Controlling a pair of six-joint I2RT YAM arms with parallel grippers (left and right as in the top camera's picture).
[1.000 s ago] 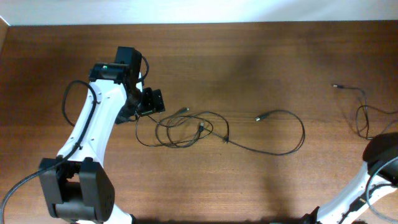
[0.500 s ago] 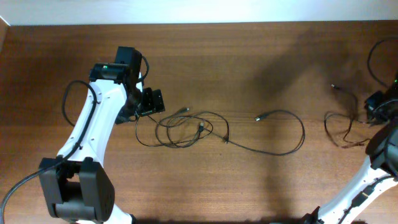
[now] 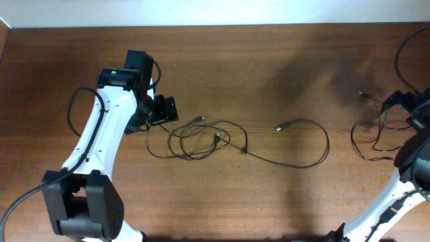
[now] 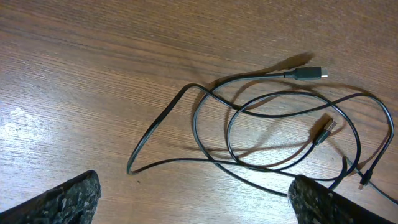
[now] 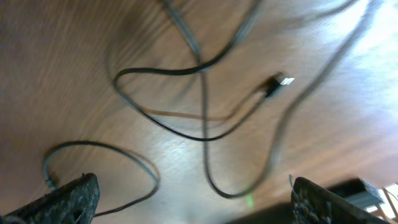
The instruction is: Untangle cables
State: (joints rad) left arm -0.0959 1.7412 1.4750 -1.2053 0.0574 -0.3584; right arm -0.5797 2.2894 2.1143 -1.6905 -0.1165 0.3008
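Observation:
A bunch of thin black cables [image 3: 201, 138] lies coiled in loops left of the table's middle. One strand runs right in a wide loop [image 3: 322, 149] to a small plug [image 3: 280, 127]. My left gripper [image 3: 163, 109] hovers open at the bunch's left edge. In its wrist view the loops [image 4: 273, 134] and a plug [image 4: 308, 73] lie ahead of the fingertips [image 4: 62, 202], apart from them. A separate cable [image 3: 371, 138] lies at the far right, under my open right gripper [image 3: 405, 107]. Its silver-tipped plug [image 5: 280, 82] shows blurred above the empty gripper [image 5: 193, 211].
The wooden table [image 3: 269, 60] ends at a pale strip along the back. My left arm [image 3: 101, 141] reaches in from the front left. My right arm [image 3: 413, 168] rises at the right edge, its own thick cable [image 3: 403, 47] arching above it.
My right gripper came down into the overhead view, dragging the right cable leftward, then opened and let it go. The left arm and the bunch stayed still.

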